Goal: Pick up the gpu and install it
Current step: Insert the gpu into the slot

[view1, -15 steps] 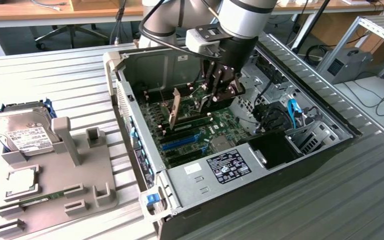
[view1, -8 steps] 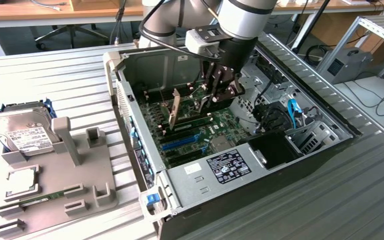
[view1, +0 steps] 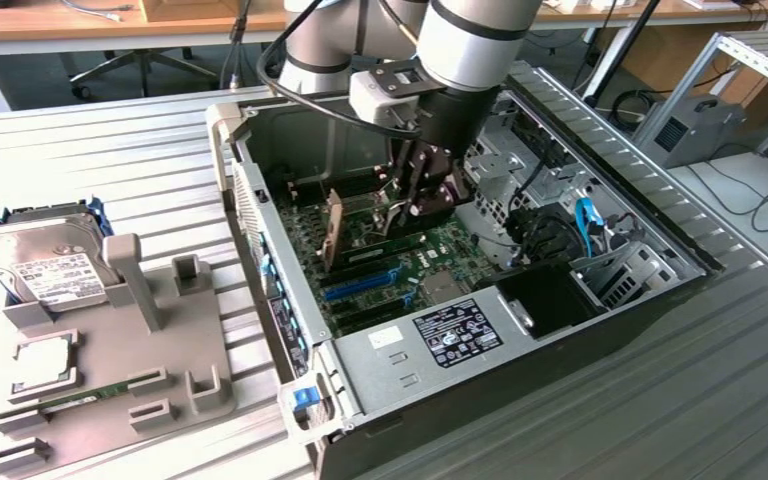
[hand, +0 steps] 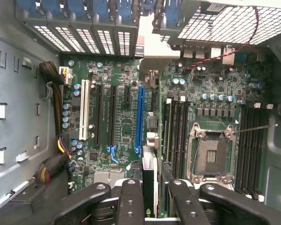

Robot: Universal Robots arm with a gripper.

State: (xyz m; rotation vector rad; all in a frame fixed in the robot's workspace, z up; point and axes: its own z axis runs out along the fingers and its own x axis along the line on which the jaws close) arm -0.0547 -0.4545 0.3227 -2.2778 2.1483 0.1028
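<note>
Surface: ribbed grey table (view1: pixel 117 150); wooden desks and an office chair (view1: pixel 137 65) behind, cables on the floor at the exterior view's right. Open PC case (view1: pixel 651 290) lies on its side, motherboard (view1: pixel 404 265) exposed. At the exterior view's left, a grey fixture (view1: pixel 157 370) carries a hard drive (view1: pixel 44 270) and a RAM stick (view1: pixel 84 398).

Hidden/unclear: gpu (view1: pixel 357 225) is seen edge-on inside the case, standing upright over the board w/ its bracket toward the case's rear wall; fan and most of its face are not visible. In wrist view the gpu (hand: pixel 149 180) is a thin dark edge, just right of the blue slot (hand: pixel 139 117); whether seated, cannot tell.

Arm: reaches steeply down into the case. Gripper (view1: pixel 418 200) is partly closed, fingers (hand: pixel 130 201) clamping the card's top edge from both sides.
</note>
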